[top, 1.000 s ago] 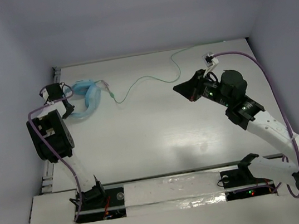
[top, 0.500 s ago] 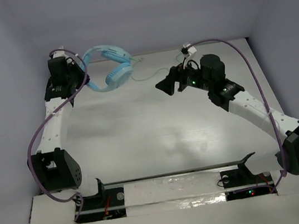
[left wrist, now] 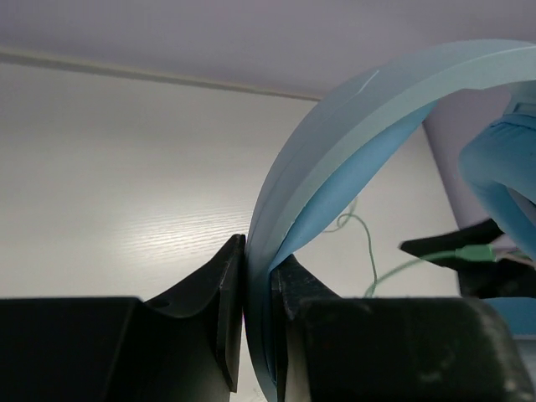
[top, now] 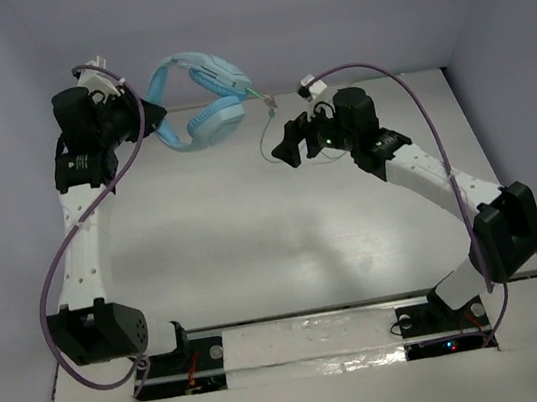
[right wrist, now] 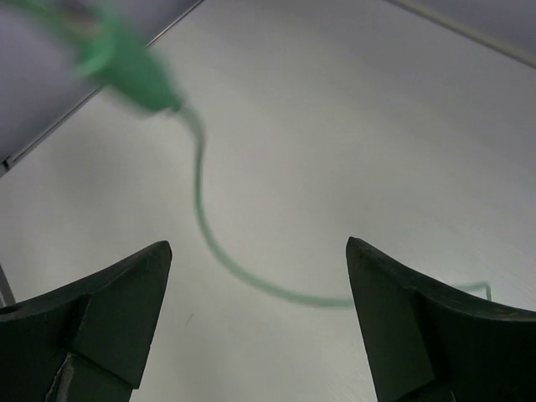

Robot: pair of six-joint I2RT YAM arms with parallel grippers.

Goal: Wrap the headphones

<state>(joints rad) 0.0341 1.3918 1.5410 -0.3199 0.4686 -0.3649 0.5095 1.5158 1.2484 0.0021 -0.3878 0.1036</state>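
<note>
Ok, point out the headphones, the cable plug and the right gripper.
headphones (top: 216, 120), top view, on an earcup.
cable plug (right wrist: 126, 57), right wrist view, on the blurred green plug body.
right gripper (right wrist: 258, 249), right wrist view, midway between its open fingertips.

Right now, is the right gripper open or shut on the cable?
Open: the right gripper has its fingers wide apart, and the green cable hangs free beyond them, untouched.
</note>
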